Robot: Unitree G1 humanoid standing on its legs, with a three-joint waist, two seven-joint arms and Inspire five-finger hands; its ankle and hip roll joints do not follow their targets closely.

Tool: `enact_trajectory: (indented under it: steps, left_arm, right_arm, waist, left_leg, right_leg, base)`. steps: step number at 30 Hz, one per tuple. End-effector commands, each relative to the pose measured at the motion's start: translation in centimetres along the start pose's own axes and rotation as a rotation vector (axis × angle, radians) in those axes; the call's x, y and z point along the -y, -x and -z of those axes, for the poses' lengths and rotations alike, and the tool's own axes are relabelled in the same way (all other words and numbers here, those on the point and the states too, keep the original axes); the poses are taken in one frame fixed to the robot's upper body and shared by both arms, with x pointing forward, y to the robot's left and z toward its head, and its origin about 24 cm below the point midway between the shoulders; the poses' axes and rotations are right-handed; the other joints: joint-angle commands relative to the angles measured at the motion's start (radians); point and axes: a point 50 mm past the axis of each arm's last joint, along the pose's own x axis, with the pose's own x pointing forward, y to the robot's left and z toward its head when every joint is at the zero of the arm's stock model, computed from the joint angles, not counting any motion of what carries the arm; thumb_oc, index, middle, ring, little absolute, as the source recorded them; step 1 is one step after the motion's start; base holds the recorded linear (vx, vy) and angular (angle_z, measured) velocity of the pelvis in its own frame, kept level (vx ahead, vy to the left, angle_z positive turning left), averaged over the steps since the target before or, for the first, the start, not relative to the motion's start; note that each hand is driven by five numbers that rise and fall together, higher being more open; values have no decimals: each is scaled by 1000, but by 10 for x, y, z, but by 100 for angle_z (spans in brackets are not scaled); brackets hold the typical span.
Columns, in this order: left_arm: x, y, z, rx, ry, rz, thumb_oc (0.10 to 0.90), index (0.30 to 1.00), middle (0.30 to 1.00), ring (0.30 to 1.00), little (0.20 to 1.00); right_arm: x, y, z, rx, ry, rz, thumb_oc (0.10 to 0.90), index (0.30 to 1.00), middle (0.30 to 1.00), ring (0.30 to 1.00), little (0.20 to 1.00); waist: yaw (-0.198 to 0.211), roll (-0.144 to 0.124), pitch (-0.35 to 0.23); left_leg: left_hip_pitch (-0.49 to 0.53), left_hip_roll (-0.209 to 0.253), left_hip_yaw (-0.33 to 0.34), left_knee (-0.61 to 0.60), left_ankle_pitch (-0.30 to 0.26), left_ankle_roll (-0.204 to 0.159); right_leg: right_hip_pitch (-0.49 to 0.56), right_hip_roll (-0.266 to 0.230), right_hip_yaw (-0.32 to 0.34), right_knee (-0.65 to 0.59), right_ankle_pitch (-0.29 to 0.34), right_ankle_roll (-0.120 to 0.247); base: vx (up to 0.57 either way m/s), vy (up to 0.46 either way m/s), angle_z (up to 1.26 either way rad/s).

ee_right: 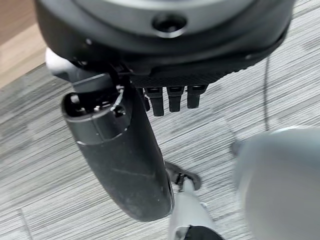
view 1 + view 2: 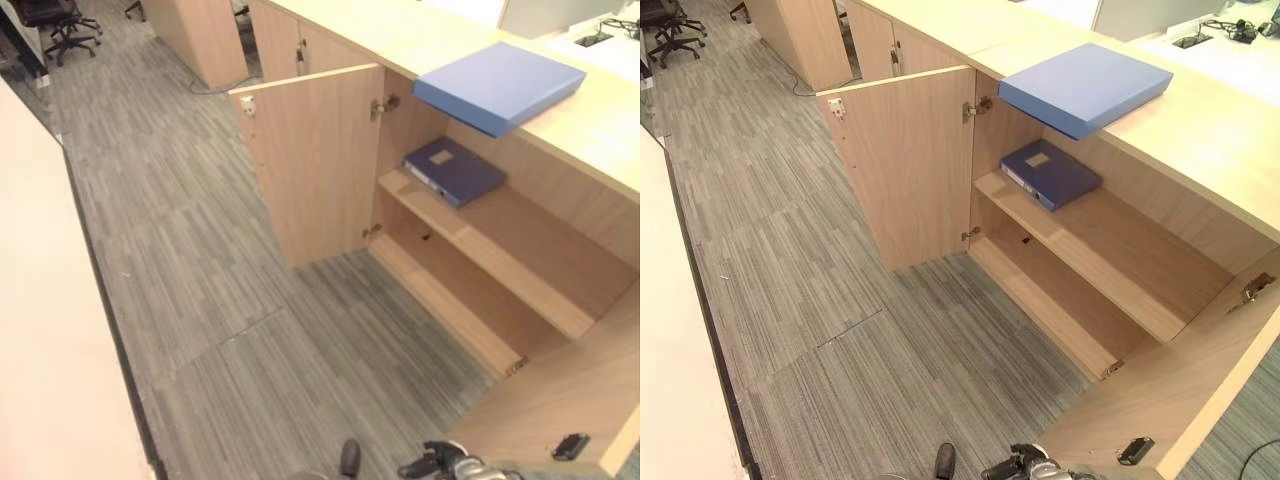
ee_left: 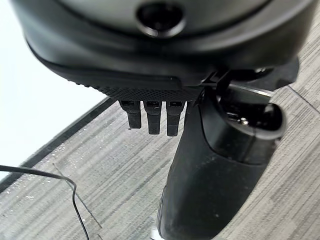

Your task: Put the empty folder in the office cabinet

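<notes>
A light blue folder (image 2: 498,85) lies flat on the wooden cabinet top (image 2: 600,120), its corner hanging over the front edge. Below it the office cabinet stands open, and a dark blue folder (image 2: 453,170) lies at the left end of the upper shelf (image 2: 520,250). The lower shelf (image 2: 450,300) is bare. My left hand (image 3: 152,117) hangs over the grey carpet with straight fingers and holds nothing. Over the carpet too, my right hand (image 1: 170,100) has straight fingers and is empty. Both hands are far from the folders.
The cabinet's left door (image 2: 315,160) swings out over the carpet. Its right door (image 2: 560,400) stands open at the lower right, near me. A pale wall (image 2: 50,350) runs along the left. An office chair (image 2: 60,25) and another cabinet (image 2: 205,35) stand at the back.
</notes>
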Motion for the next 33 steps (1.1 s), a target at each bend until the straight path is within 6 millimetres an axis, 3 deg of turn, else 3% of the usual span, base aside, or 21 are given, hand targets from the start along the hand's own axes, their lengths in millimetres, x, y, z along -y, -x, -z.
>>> enact_trajectory:
  steps: [1, 2, 3, 4, 8, 11, 12, 13, 14, 16, 17, 18, 20, 23, 25, 27, 29, 30, 31, 32, 33]
  left_arm:
    - [-10, -1, -9, 23, 8, -60, 800, 900, 900, 900, 900]
    - [-10, -1, -9, 21, 11, -63, 800, 900, 900, 900, 900]
    - [-13, -1, -12, 29, 16, -78, 800, 900, 900, 900, 900]
    - [-16, -2, -17, 42, 30, -84, 800, 900, 900, 900, 900]
    - [-13, -1, -14, 33, 37, -78, 800, 900, 900, 900, 900]
    - [-8, -1, -6, 0, 60, -60, 800, 900, 900, 900, 900]
    - [-5, -1, -5, -2, 81, -51, 800, 900, 900, 900, 900]
    - [-5, -1, -5, -1, 81, -51, 800, 900, 900, 900, 900]
    - [-3, -1, -3, -9, 101, -48, 800, 900, 900, 900, 900]
    - [1, 0, 3, -28, 128, -49, 800, 900, 900, 900, 900]
    - [0, 0, 7, -35, 150, -62, 800, 900, 900, 900, 900]
    - [-2, 0, 5, -23, 166, -79, 800, 900, 900, 900, 900]
    - [-5, 0, 4, -6, 164, -101, 800, 900, 900, 900, 900]
    - [-9, 0, 3, -2, 157, -108, 800, 900, 900, 900, 900]
    - [-16, 0, -3, 17, 99, -115, 800, 900, 900, 900, 900]
    - [-26, -1, -13, 57, 48, -130, 800, 900, 900, 900, 900]
    - [-39, -1, -26, 102, 33, -165, 800, 900, 900, 900, 900]
    - [-60, 1, -35, 130, 60, -222, 800, 900, 900, 900, 900]
    - [-60, 1, -36, 130, 60, -222, 800, 900, 900, 900, 900]
    - [-65, 2, -30, 114, 61, -237, 800, 900, 900, 900, 900]
    - [-67, 2, -29, 109, 60, -237, 800, 900, 900, 900, 900]
  right_arm:
    - [28, 1, -10, 47, 20, 79, 800, 900, 900, 900, 900]
    - [29, 1, -9, 42, 16, 84, 800, 900, 900, 900, 900]
    - [31, 2, -7, 38, -2, 98, 800, 900, 900, 900, 900]
    - [35, 2, -5, 33, -23, 117, 800, 900, 900, 900, 900]
    - [38, 3, 9, -8, -46, 133, 800, 900, 900, 900, 900]
    - [38, 5, 36, -80, -158, 147, 800, 900, 900, 900, 900]
    - [41, 6, 39, -86, -181, 153, 800, 900, 900, 900, 900]
    - [41, 6, 39, -86, -181, 153, 800, 900, 900, 900, 900]
    - [43, 6, 40, -86, -191, 161, 800, 900, 900, 900, 900]
    - [44, 7, 44, -95, -209, 166, 800, 900, 900, 900, 900]
    - [49, 7, 44, -94, -219, 180, 800, 900, 900, 900, 900]
    - [56, 8, 46, -94, -230, 202, 800, 900, 900, 900, 900]
    - [70, 12, 55, -120, -258, 249, 800, 900, 900, 900, 900]
    - [76, 14, 61, -142, -267, 263, 800, 900, 900, 900, 900]
    - [86, 22, 85, -220, -299, 294, 800, 900, 900, 900, 900]
    - [92, 29, 105, -293, -300, 319, 800, 900, 900, 900, 900]
    - [99, 36, 121, -358, -274, 342, 800, 900, 900, 900, 900]
    - [112, 38, 114, -351, -226, 383, 800, 900, 900, 900, 900]
    - [112, 38, 114, -350, -226, 383, 800, 900, 900, 900, 900]
    - [113, 36, 109, -335, -226, 378, 800, 900, 900, 900, 900]
    - [112, 35, 108, -328, -225, 371, 800, 900, 900, 900, 900]
  waist:
    - [29, 4, 51]
    - [31, -2, 49]
    - [23, -12, 52]
    - [-25, -7, 101]
    - [-37, -3, 125]
    - [-52, -13, 139]
    - [-46, -12, 154]
    - [-47, -12, 152]
    - [-40, -12, 158]
    - [-50, -17, 141]
    - [-59, -2, 124]
    - [-65, 18, 122]
    - [-73, 50, 108]
    - [-73, 62, 94]
    - [-101, 60, 87]
    - [-115, 50, 97]
    - [-113, 40, 119]
    - [-87, 65, 161]
    - [-89, 64, 160]
    - [-88, 74, 161]
    - [-88, 74, 161]
  left_leg:
    - [-61, 74, 24, 101, -105, -127]
    - [-61, 77, 33, 98, -105, -130]
    - [-64, 96, 44, 87, -92, -142]
    - [-12, 114, 38, 58, -73, -149]
    - [54, 124, 23, 50, -68, -164]
    - [36, 135, 7, 145, -74, -201]
    - [16, 129, -28, 240, -105, -212]
    - [14, 129, -29, 240, -104, -212]
    - [15, 113, -99, 298, -119, -215]
    - [51, 196, -143, 227, -83, -221]
    - [57, 333, -209, 56, 42, -240]
    - [75, 423, -226, -49, 133, -277]
    - [90, 487, -271, -63, 221, -321]
    - [109, 470, -304, -14, 188, -333]
    - [113, 407, -243, 69, 11, -335]
    - [112, 345, -215, 118, -92, -310]
    - [103, 291, -182, 146, -145, -278]
    - [104, 263, -98, 131, -164, -242]
    - [101, 260, -99, 131, -163, -242]
    - [117, 251, -49, 101, -148, -221]
    - [123, 250, -33, 85, -137, -212]
  right_leg:
    - [53, -71, -75, -208, 440, 53]
    - [61, -61, -84, -233, 419, 54]
    - [43, 8, -53, -287, 285, 33]
    - [-84, 120, 64, -257, 223, -8]
    - [-43, 139, 17, -259, 209, -26]
    - [4, 166, 7, -282, 190, -57]
    - [1, 168, 19, -258, 178, -73]
    - [-1, 168, 18, -258, 179, -73]
    - [-9, 166, 38, -230, 173, -82]
    - [-16, 150, 63, -212, 154, -74]
    - [-46, 138, 103, -167, 119, -63]
    - [-76, 113, 152, -101, 94, -50]
    - [-111, 56, 226, -14, 70, -12]
    - [-111, 22, 271, -13, 88, 14]
    - [-60, -71, 258, -105, 165, 71]
    - [-76, -141, 282, -159, 328, 89]
    - [-123, -196, 278, -214, 539, 84]
    - [-180, -227, 31, -246, 541, 71]
    - [-181, -229, 30, -247, 543, 71]
    - [-165, -160, -29, -191, 411, 40]
    - [-169, -105, -12, -150, 344, 23]
  base:
    - [-3, -31, -32]
    - [-15, -118, -48]
    - [-114, -223, -69]
    - [-113, -208, -54]
    - [-76, -165, -4]
    - [-198, -277, 38]
    - [-160, -112, 48]
    - [-164, -57, -1]
    - [-55, 13, -17]
    - [32, 127, -44]
    - [139, 410, -33]
    - [159, 527, -22]
    - [227, 709, -89]
    - [177, 504, -105]
    - [180, 663, -62]
    - [37, 581, -14]
    - [-167, 704, -67]
    - [-235, 683, -192]
    - [-229, 767, -187]
    - [-58, 400, -160]
    - [-58, 398, -72]
